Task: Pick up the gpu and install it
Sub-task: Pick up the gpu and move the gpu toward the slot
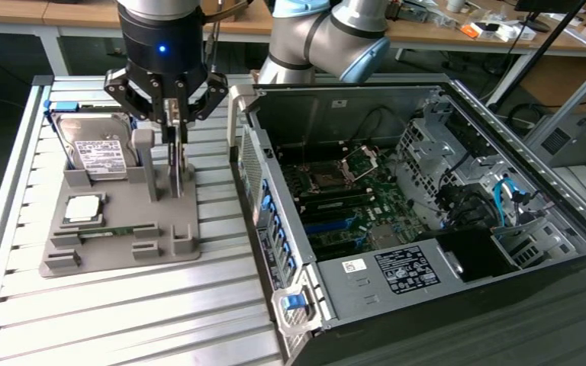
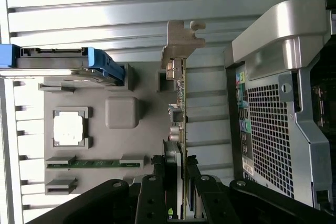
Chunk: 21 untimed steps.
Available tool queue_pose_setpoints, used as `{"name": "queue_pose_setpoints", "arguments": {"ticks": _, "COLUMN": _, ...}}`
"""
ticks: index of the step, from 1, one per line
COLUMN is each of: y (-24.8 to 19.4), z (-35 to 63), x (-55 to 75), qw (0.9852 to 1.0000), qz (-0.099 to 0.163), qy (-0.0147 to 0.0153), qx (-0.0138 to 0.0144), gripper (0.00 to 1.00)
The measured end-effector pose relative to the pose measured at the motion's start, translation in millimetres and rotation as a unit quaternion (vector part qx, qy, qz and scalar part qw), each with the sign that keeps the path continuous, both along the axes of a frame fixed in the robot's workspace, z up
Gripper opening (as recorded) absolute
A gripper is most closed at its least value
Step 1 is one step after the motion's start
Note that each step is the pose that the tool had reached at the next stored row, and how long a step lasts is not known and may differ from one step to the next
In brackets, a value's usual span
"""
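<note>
The gpu (image 1: 178, 164) stands on edge in a slot of the grey holder tray (image 1: 120, 255) at the exterior view's left. In the wrist view the gpu (image 2: 181, 108) shows edge-on, with its silver end bracket (image 2: 180, 40) at one end and its black fan bulging near the fingers. My gripper (image 1: 176, 122) is straight above the card. Its fingers (image 2: 156, 182) press against both faces of the card, so the gripper (image 2: 176, 170) is shut on it. The card's lower edge still sits in the holder.
The holder also carries a silver hard drive (image 1: 100, 156) with a blue frame, a square CPU chip (image 1: 82, 207) and a RAM stick (image 1: 118, 229). The open computer case (image 1: 415, 206) lies at the exterior view's right, motherboard exposed. Its rear panel (image 2: 273, 129) is close beside the holder.
</note>
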State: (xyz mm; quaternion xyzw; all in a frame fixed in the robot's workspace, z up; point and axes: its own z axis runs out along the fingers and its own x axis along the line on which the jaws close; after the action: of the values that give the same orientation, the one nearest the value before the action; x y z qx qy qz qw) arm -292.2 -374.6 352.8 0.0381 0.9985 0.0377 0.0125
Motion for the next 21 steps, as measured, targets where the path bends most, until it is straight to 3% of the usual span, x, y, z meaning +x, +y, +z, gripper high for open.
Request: {"name": "queue_pose_setpoints", "arguments": {"ticks": 21, "y": 0.0, "z": 11.4, "x": 0.0, "qw": 1.0, "qz": 0.0, "qy": 0.0, "qx": 0.0, "gripper": 0.27}}
